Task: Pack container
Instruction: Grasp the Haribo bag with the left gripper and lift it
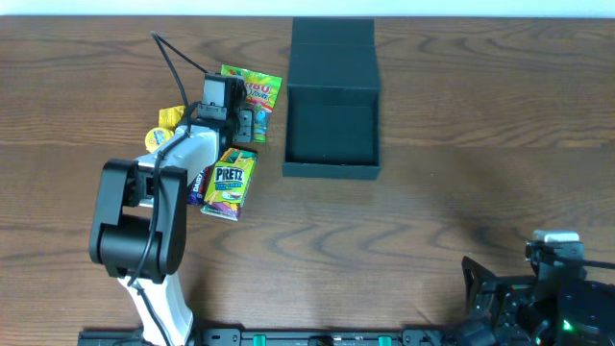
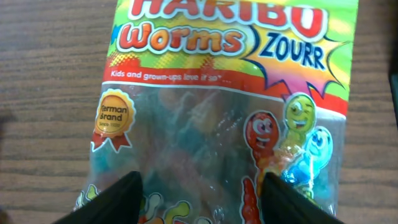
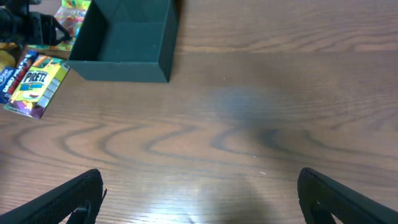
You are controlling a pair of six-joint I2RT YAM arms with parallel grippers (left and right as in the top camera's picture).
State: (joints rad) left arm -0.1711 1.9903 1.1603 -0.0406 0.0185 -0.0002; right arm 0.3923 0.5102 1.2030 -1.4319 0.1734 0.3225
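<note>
Where the overhead view begins at the left, small yellow packets [image 1: 165,130] lie beside the left arm, with a Pretz box [image 1: 229,181] just below it. The left gripper [image 1: 247,121] stands over the Haribo Worms bag [image 1: 258,91], jaws partly spread and set down on the film; whether they pinch a fold cannot be told. The container [image 1: 332,135] sits just right of the bag, its lid flap folded back and its interior empty. The right gripper [image 3: 199,205] rests at the front right, spread wide and holding nothing.

Risk: the slick, flat film may slide out of the jaws, or a hanging bag may catch the container's near wall. Only the left wrist view shows finger placement on the bag; the overhead and right wrist views show the bag's position relative to the container.
</note>
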